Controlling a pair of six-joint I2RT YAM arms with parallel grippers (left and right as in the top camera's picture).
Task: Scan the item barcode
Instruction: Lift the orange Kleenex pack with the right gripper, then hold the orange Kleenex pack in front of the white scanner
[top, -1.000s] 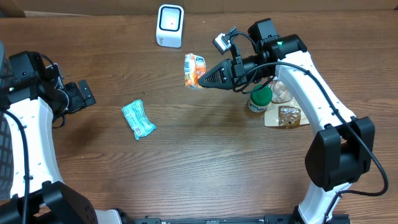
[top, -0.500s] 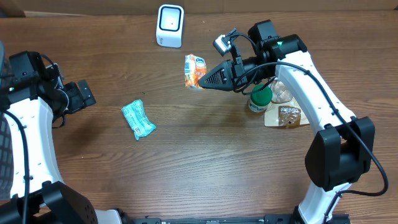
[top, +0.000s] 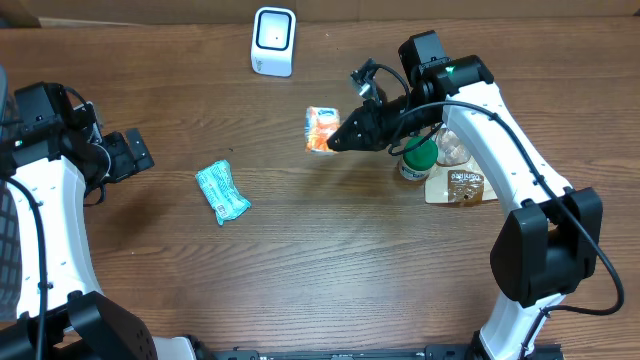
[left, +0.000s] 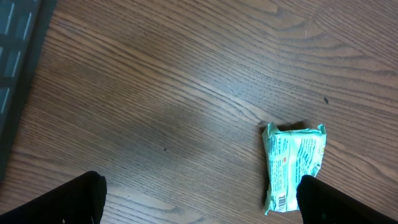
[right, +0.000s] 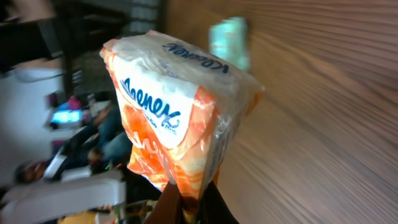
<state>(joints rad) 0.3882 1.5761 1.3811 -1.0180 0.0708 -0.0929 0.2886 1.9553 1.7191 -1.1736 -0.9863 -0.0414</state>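
Right gripper (top: 338, 138) is clamped tight on one end of the orange Kleenex pack (top: 321, 129), holding it above the table, a bit below and right of the white scanner (top: 273, 40). The right wrist view shows no barcode on the pack. Left gripper (top: 130, 152) sits wide open at the left, holding nothing, and the teal packet (top: 221, 191) lies flat nearby.
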